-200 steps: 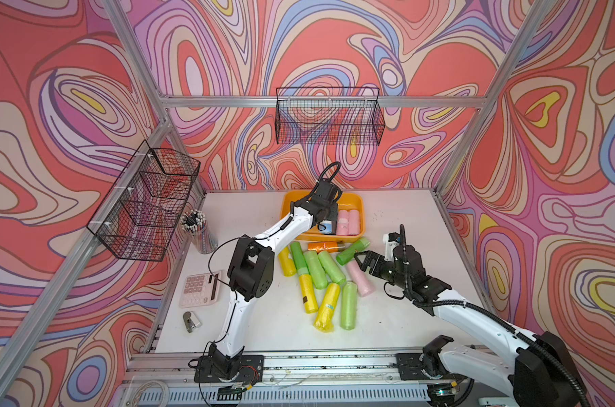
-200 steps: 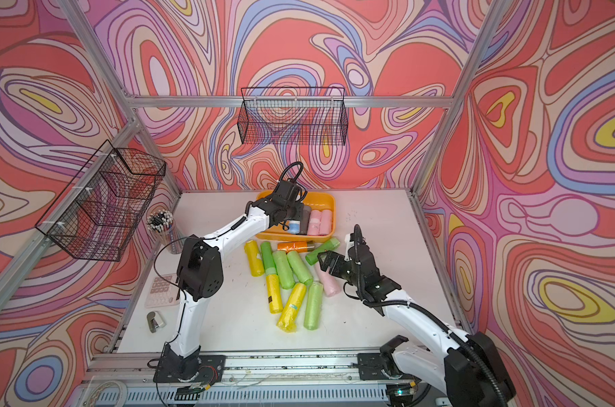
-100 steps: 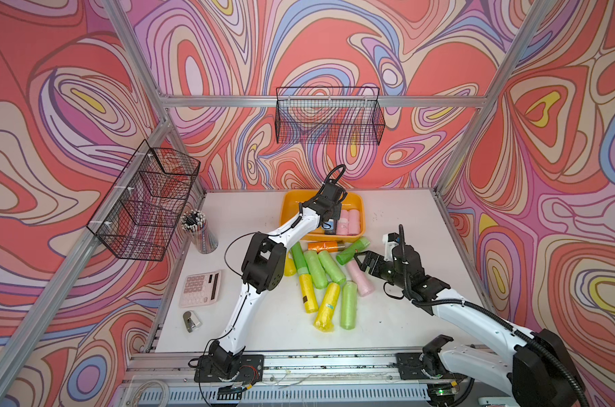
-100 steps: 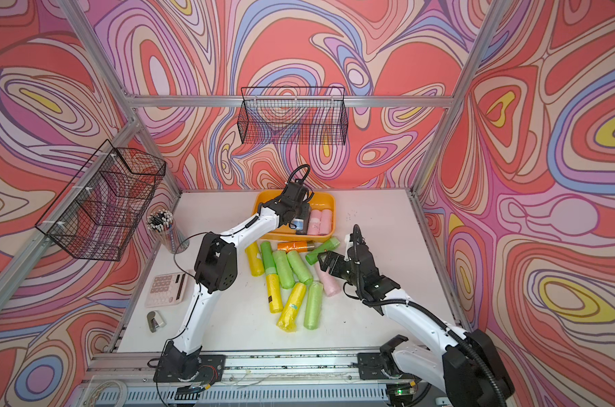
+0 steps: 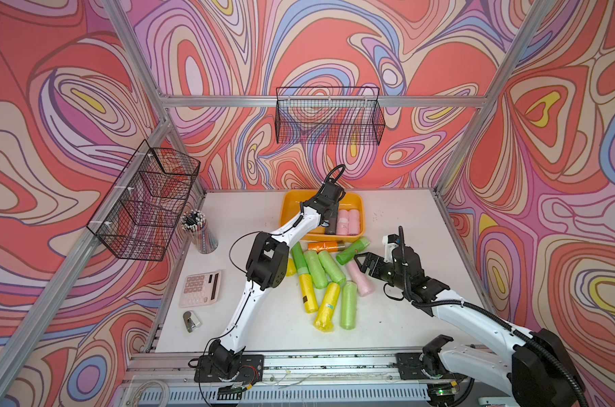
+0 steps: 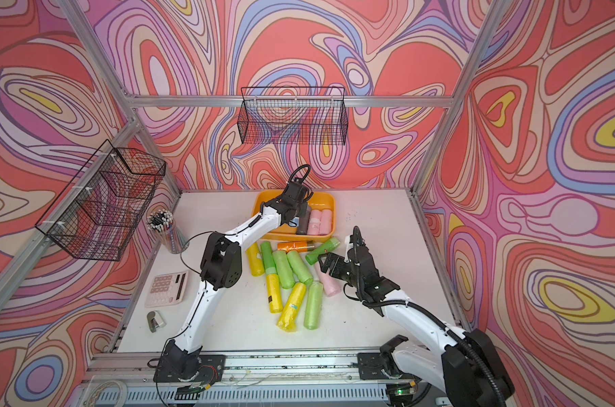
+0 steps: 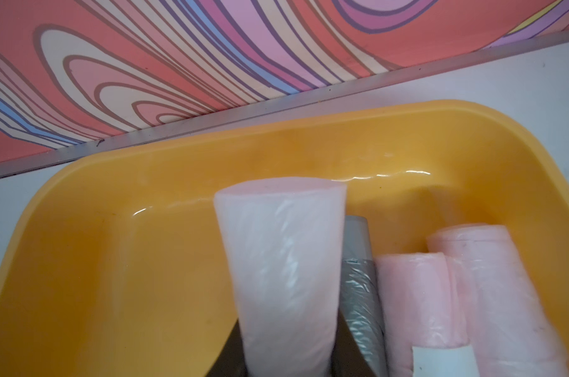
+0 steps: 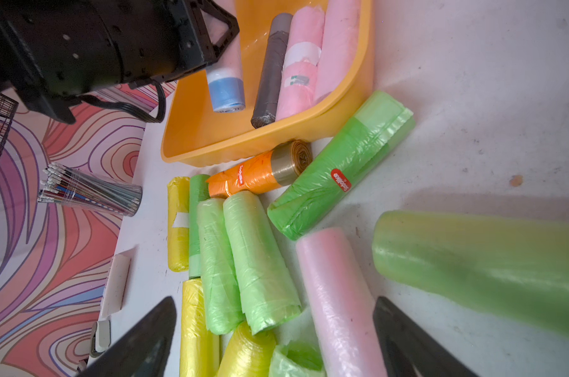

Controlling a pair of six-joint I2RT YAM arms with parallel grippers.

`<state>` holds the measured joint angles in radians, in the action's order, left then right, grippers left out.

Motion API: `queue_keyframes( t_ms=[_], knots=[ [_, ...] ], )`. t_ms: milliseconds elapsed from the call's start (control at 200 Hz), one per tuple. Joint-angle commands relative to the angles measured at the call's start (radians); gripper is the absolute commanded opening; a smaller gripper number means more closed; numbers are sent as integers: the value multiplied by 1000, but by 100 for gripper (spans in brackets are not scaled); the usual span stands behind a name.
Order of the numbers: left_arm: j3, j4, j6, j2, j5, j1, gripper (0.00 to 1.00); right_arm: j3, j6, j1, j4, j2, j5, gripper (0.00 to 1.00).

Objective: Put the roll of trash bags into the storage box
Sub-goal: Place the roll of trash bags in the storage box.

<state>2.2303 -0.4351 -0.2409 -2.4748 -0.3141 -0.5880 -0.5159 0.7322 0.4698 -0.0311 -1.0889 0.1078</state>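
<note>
The orange-yellow storage box [image 5: 354, 201] [image 6: 323, 201] stands at the back of the table. My left gripper [image 5: 329, 215] [image 6: 299, 211] [image 7: 286, 352] is shut on a pale pink roll of trash bags [image 7: 281, 261] with a blue band at one end [image 8: 226, 89], holding it over the box's floor. Next to it in the box lie a dark grey roll [image 8: 270, 71] and two pink rolls [image 5: 348, 222]. My right gripper [image 5: 364, 266] [image 6: 325, 265] [image 8: 273, 326] hangs open over the loose pile, above a pink roll [image 8: 338, 300] on the table.
Green, yellow and orange rolls [image 5: 316, 267] lie in a heap in front of the box. A blurred green roll [image 8: 488, 271] sits close to the right wrist camera. A pencil cup [image 5: 198, 229], calculator [image 5: 200, 287] and small stapler [image 5: 190, 320] are at the left. Wire baskets [image 5: 329, 116] hang on the walls.
My left arm has stretched farther toward the box, carrying the roll a little deeper over it. The right arm has stayed still with its jaws open.
</note>
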Motion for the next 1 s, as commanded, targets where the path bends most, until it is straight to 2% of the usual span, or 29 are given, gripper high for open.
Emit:
queue_keyframes(
  t_ms=[0,170,235,315,406,486,591,876,996],
  knots=[
    [26,-42,-18,-22,4,2,0,1,-16,-2,0,-5,-12,96],
    [13,-65,-43,-19,34,2,0,-3,-16,-3,-4,-27,-13,96],
    [6,-76,-59,-13,49,2,4,-8,-16,-2,-2,-40,-10,96],
    [-23,-76,-68,8,83,2,22,-18,-15,-3,12,-51,-8,96],
    [-83,-46,-71,52,96,2,37,-35,-16,-2,41,-57,-8,96],
    [-137,-20,-68,102,88,2,54,-40,-18,-3,59,-47,-15,96],
    [-207,18,-50,171,88,2,69,-43,-18,-3,73,-37,-23,96],
    [-374,98,-15,392,98,-1,93,-109,-39,-3,207,-19,-57,96],
    [-508,156,-39,532,101,-3,96,-181,-86,-3,363,-15,-114,96]
  ],
)
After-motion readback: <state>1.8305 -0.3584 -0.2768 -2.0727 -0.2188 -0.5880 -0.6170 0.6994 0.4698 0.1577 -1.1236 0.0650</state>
